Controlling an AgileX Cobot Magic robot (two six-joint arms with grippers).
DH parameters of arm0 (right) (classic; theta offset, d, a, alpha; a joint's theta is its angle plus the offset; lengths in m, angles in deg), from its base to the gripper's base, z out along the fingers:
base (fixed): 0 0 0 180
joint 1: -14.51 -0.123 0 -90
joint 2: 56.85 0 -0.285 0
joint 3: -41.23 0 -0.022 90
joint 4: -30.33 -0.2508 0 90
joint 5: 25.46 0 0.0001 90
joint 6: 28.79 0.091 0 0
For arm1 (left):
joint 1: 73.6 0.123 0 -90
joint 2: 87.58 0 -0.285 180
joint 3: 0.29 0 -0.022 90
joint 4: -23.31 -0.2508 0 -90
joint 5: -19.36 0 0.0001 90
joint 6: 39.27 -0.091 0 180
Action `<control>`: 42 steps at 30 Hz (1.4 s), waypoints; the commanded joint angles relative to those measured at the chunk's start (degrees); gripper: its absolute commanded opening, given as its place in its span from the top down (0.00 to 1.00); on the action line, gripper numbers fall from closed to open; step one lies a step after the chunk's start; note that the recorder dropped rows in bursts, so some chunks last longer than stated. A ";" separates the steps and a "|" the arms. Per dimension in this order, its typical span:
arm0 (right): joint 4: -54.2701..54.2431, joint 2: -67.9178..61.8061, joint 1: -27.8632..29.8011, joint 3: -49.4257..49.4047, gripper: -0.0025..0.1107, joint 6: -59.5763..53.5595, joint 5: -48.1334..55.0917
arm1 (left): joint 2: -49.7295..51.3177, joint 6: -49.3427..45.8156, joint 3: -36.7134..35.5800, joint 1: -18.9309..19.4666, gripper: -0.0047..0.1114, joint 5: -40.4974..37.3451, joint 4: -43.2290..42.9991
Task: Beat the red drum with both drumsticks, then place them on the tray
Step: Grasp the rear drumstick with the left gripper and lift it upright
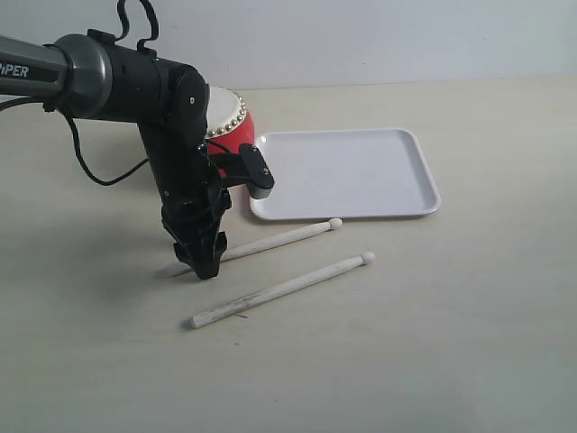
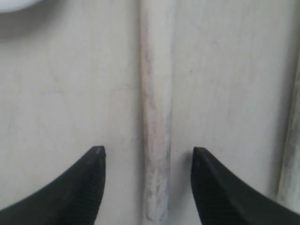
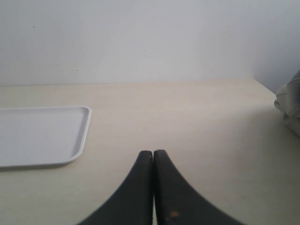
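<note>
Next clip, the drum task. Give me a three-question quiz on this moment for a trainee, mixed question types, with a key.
1. Multiple choice: the open left gripper is lowered over what?
A. the drumstick nearer the tray
B. the tray's rim
C. nothing at all
2. True or false: one drumstick already lies on the tray.
3. Fill in: the right gripper has its jaws ___.

Key
1. A. The stick runs between the two fingers, near its butt end.
2. False. It and the other drumstick both lie on the table.
3. Shut, with nothing held.
</note>
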 commanded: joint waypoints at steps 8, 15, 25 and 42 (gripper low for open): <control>0.47 0.31 0.38 -0.24 0.98 0.01 -0.58 | -0.13 0.49 -0.59 -0.28 0.50 1.11 -0.27; 0.47 0.31 0.38 -0.24 0.98 0.01 -0.58 | 0.56 0.49 -0.70 -0.28 0.50 1.20 -0.27; 0.47 0.31 0.38 -0.24 0.98 0.01 -0.58 | 0.54 0.77 -0.58 -0.28 0.71 1.20 -0.27; 0.47 0.31 0.38 -0.24 0.98 0.01 -0.58 | -13.47 -4.69 -1.58 -0.28 0.96 1.62 10.96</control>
